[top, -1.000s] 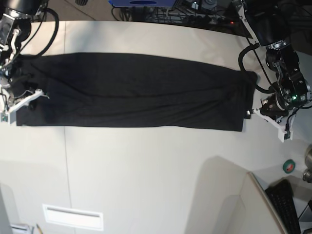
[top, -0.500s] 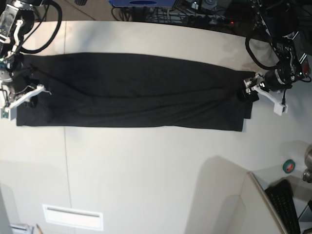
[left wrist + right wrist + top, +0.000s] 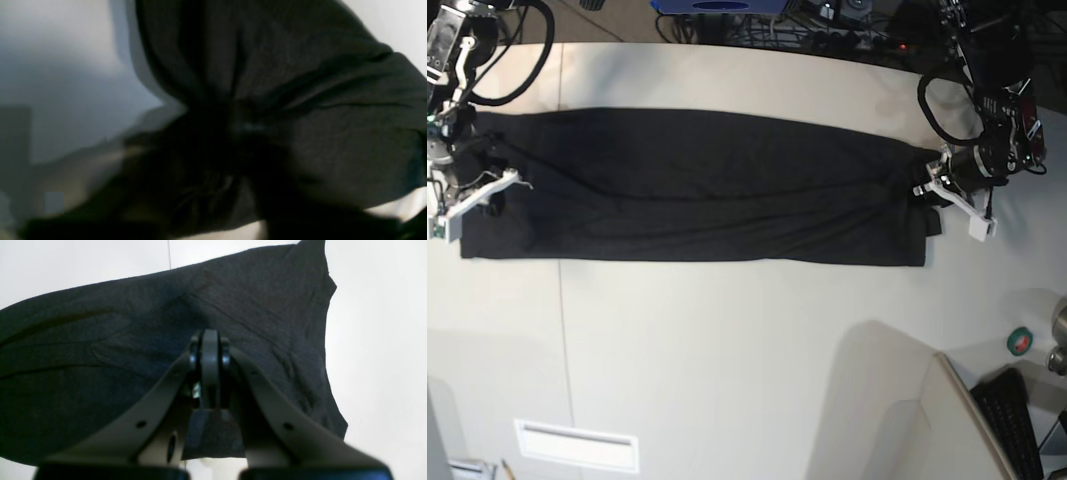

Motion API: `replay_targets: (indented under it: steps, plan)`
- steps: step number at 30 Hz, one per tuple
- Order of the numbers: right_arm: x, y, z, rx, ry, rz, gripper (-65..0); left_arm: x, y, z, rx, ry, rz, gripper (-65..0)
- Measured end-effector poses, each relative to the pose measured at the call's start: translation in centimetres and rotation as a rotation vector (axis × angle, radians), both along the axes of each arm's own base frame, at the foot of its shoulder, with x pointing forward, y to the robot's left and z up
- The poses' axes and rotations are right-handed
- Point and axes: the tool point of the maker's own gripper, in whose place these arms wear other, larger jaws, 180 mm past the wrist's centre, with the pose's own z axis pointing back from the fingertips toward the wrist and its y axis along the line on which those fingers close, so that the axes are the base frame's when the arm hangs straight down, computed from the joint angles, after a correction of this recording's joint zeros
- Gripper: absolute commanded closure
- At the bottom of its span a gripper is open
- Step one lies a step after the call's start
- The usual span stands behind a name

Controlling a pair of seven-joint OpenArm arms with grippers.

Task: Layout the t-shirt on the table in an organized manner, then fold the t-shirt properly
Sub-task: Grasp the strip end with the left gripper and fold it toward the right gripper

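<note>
The t-shirt (image 3: 697,190) lies as a long black strip across the table (image 3: 727,350), with no print showing. At the strip's right end sits my left gripper (image 3: 924,190). In the blurred left wrist view the black cloth (image 3: 333,116) gathers in folds to one point at the left gripper (image 3: 240,126), which is closing on it. My right gripper (image 3: 497,190) is at the strip's left end. In the right wrist view its fingers (image 3: 210,340) are shut above the t-shirt (image 3: 100,340), with no cloth between them.
A green tape roll (image 3: 1020,341) and a black keyboard (image 3: 1017,420) sit at the right front. A white angled panel (image 3: 907,420) stands beside them. A white slotted plate (image 3: 577,445) is at the front left. Cables run along the back edge.
My left gripper came in from beyond the shirt's right end onto that edge and is closing there, bunching the cloth. The right gripper stayed shut at the left end.
</note>
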Motion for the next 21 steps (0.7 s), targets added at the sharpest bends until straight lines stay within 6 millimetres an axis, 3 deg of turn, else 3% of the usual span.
replay_targets:
  steps: [4,9,13,18,21]
  plan:
    - [-0.3,0.0,-0.2,-0.001,0.006,0.000,0.0,1.0,1.1,0.4,0.014,-0.042,0.024,0.0]
    - [-0.9,0.0,-0.5,0.003,0.019,0.000,0.0,0.6,5.1,1.2,0.122,-0.040,0.039,0.0]
    - [-1.1,0.0,-0.7,0.001,0.026,-0.001,0.0,0.9,7.8,3.6,0.221,-0.074,0.020,0.0]
    - [-1.1,0.0,-0.7,0.000,0.027,0.000,0.0,0.3,7.3,6.4,0.326,-0.133,-0.018,0.0]
    - [-1.2,0.0,-0.7,0.001,0.027,-0.001,0.0,-0.9,5.6,7.7,0.365,-0.164,-0.027,0.0]
